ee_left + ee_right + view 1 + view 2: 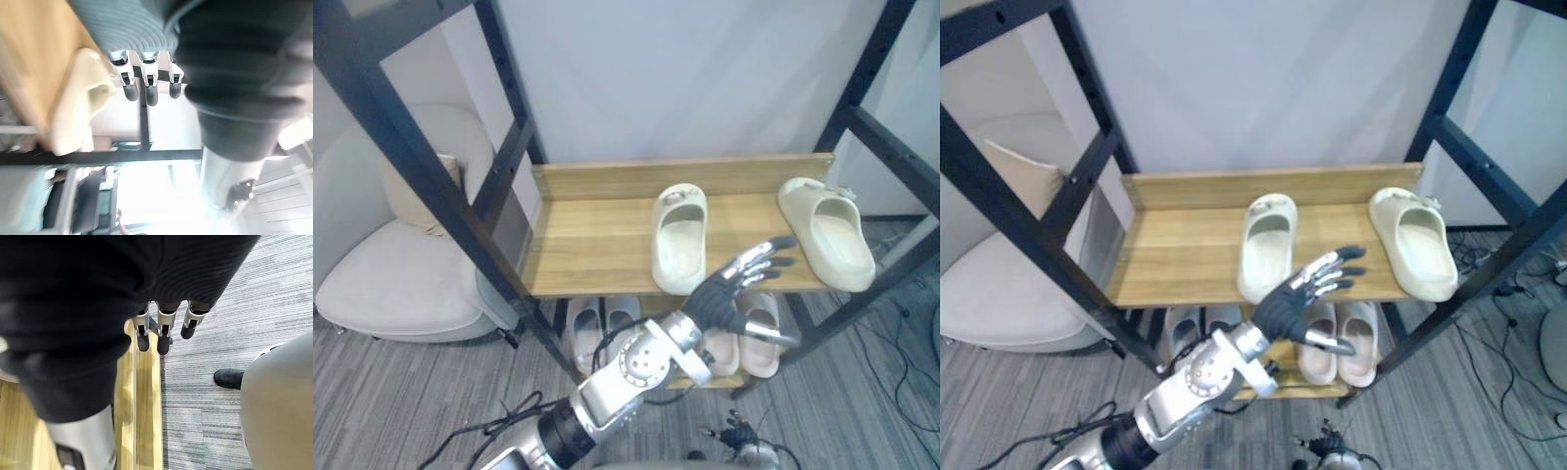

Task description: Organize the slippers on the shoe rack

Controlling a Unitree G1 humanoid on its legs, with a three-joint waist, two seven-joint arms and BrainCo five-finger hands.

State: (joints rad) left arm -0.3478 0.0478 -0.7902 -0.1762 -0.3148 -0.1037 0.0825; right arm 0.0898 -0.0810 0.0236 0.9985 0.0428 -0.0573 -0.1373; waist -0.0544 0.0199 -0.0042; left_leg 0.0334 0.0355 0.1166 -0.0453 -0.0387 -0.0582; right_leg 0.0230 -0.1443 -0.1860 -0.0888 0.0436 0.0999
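Observation:
Two cream slippers lie on the top wooden shelf (587, 245) of the shoe rack, heels toward me. One slipper (680, 235) is near the middle; the other slipper (827, 230) is at the right end, angled outward. My left hand (724, 294) is raised in front of the shelf's front edge, just below and right of the middle slipper's heel. It is open, with fingers spread and nothing in it. The left wrist view shows its fingers (142, 85) beside the right-end cream slipper. My right hand (164, 335) hangs low with straight fingers over a wooden board (146, 406) and carpet.
On the lower shelf stand a white pair (602, 323) at the left and a pinkish pair (759, 338) at the right, partly behind my left hand. Black rack posts (411, 157) frame both sides. A pale armchair (401, 274) stands to the left.

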